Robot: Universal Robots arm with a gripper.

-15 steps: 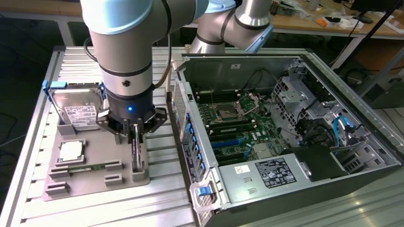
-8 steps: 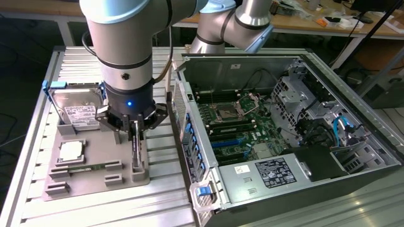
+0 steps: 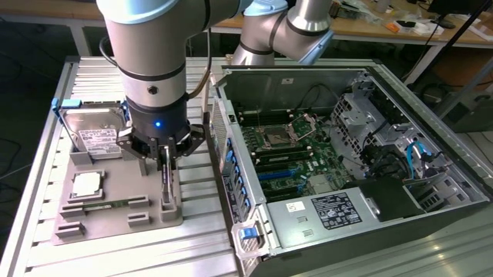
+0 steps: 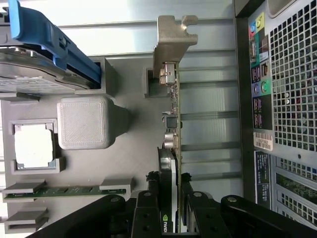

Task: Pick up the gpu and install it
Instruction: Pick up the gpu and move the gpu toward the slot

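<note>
The gpu [image 3: 167,193] stands on its edge in a slot of the grey holder tray [image 3: 115,222], beside the open computer case [image 3: 324,167]. In the wrist view the gpu [image 4: 173,119] shows edge-on as a thin green card with its silver-beige bracket [image 4: 171,44] at the far end. My gripper [image 3: 167,164] is lowered straight over the card. Its black fingers [image 4: 148,203] press against both sides of the card's black cooler, so my gripper [image 4: 169,201] is shut on the gpu. The card still rests in the tray [image 4: 129,163].
On the same tray lie a silver hard drive [image 3: 96,135] in a blue carrier, a square silver chip [image 3: 86,184] and a memory stick [image 3: 104,203]. The case's perforated rear wall [image 4: 292,89] is close beside the card. The motherboard [image 3: 289,156] lies exposed inside the case.
</note>
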